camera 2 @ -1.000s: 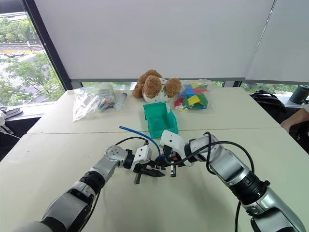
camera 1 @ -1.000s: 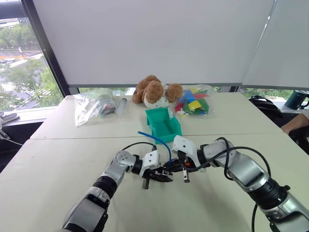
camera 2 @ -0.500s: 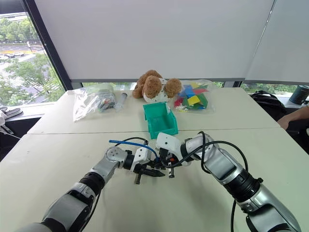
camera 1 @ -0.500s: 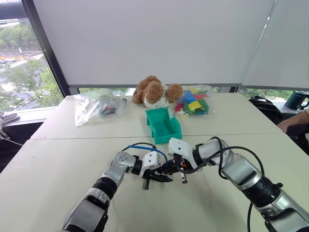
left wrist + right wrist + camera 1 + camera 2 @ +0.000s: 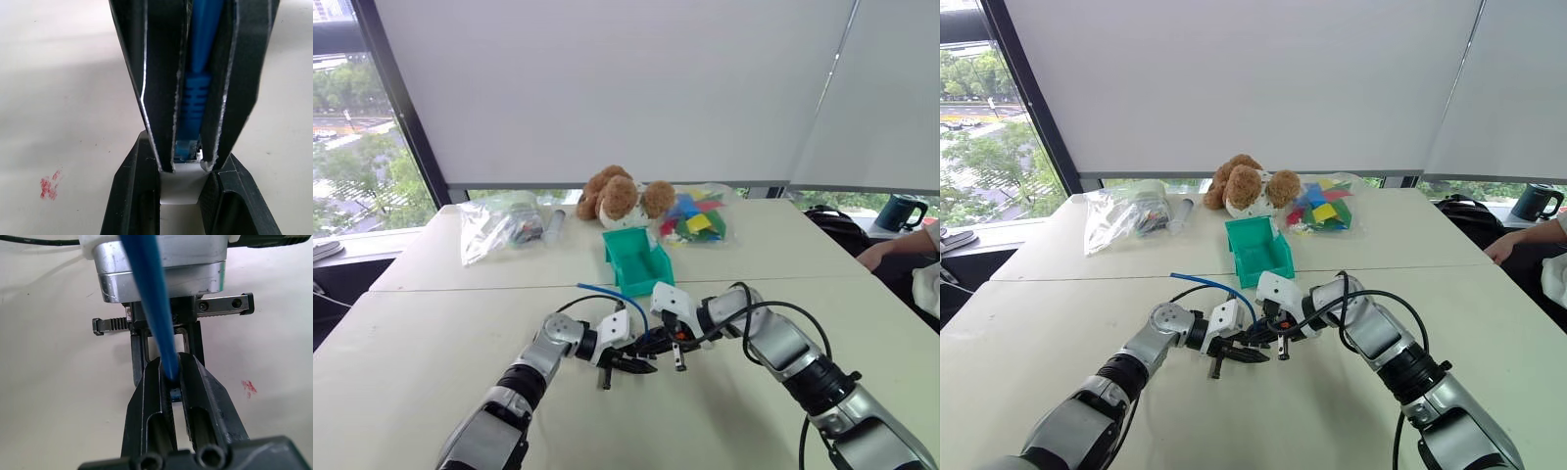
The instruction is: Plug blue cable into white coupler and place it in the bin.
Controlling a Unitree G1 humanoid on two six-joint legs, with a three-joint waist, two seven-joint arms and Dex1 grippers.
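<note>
The two grippers meet nose to nose low over the pale worktop (image 5: 431, 323), in front of the bin (image 5: 637, 259). The left gripper (image 5: 186, 193) has its jaws closed on the white coupler (image 5: 180, 183), and the right gripper (image 5: 171, 379) has its jaws clamped on the blue cable (image 5: 617, 297) just behind its plug. In the left wrist view the plug end sits right at the coupler's mouth; whether it is fully seated cannot be told. The free length of the cable arcs up and back toward the robot's left, above the left wrist. The bin stands apart from both grippers, beyond them, with its lowered lip facing the robot. Just behind it lies a brown stuffed dog (image 5: 622, 194), with a clear bag of coloured blocks (image 5: 697, 215) to its right and another clear bag (image 5: 499, 223) with a grey tube (image 5: 553, 224) to its left. A small red smear (image 5: 49, 182) marks the worktop beside the grippers. At the far right edge, a person's arm (image 5: 891, 250) rests by a dark mug (image 5: 902, 211).
</note>
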